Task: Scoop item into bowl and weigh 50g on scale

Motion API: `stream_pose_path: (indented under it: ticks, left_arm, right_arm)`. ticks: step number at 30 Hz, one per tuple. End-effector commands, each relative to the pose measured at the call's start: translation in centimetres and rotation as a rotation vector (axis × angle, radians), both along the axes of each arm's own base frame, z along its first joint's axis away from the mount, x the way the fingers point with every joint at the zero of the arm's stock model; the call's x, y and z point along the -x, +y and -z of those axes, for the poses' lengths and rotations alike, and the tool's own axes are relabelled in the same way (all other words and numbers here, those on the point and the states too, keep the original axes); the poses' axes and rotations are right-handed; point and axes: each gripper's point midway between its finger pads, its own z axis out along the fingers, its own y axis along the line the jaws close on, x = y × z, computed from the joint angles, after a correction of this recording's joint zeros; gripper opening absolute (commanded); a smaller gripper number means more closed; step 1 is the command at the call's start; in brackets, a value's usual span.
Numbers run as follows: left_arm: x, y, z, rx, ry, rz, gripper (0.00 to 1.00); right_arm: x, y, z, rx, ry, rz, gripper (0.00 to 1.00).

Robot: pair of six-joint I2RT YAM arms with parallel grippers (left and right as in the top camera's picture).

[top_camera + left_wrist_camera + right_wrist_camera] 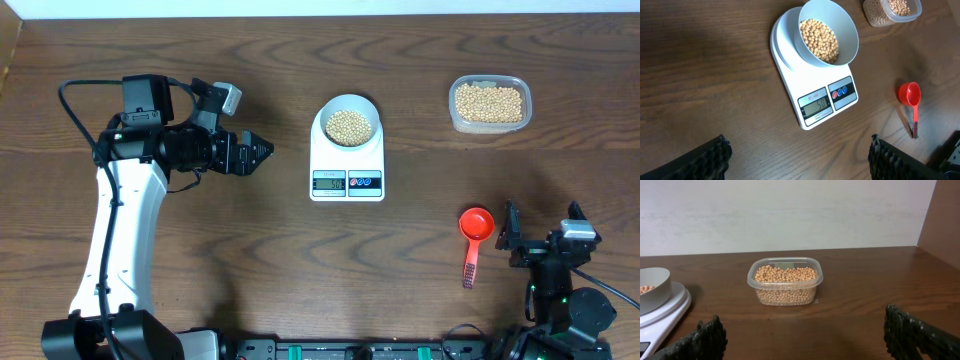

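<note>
Beans [819, 40] in bowl [842, 22] on scale [790, 85]; red scoop [474, 228] lying loose. Left gripper [800, 162], right gripper [807, 340]: jaws apart, empty. Step: weight check. Next: read display [816, 106], adjust beans if off.

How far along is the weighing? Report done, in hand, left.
Done: beans sit in the bowl on the scale, whose display seems to read fifty; the red scoop lies on the table. In hand: nothing; left gripper and right gripper stand open, empty. Left: apparently nothing.
</note>
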Motion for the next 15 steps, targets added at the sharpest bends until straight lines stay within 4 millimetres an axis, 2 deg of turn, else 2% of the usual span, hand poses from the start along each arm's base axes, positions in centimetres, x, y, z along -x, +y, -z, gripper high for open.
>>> stream_pose_path:
  ticks: [1,4,7,9,15]
  left_arm:
    - [0.0,0.3,-0.8,-0.02,-0.03,0.0,0.9]
    - [0.4,0.2,-0.6,-0.014,-0.005,0.0,0.9]
    - [1.0,1.2,-0.1,-0.081,0.019,-0.03,0.9]
    - [1.9,1.6,-0.7,-0.111,0.015,-0.04,0.9]
    - [7.4,3.8,-4.4,-0.283,-0.041,-0.13,0.9]
  right_arm:
    - [-0.1,0.4,0.1,0.013,-0.002,-0.015,0.99]
    - [-0.1,0.4,0.1,0.013,-0.002,-0.015,0.99]
    - [-0.1,0.4,0.1,0.013,-0.002,-0.015,0.99]
    - [-0.1,0.4,0.1,0.013,-0.002,-0.015,0.99]
    - [-0.1,0.4,0.1,0.013,-0.001,-0.015,0.99]
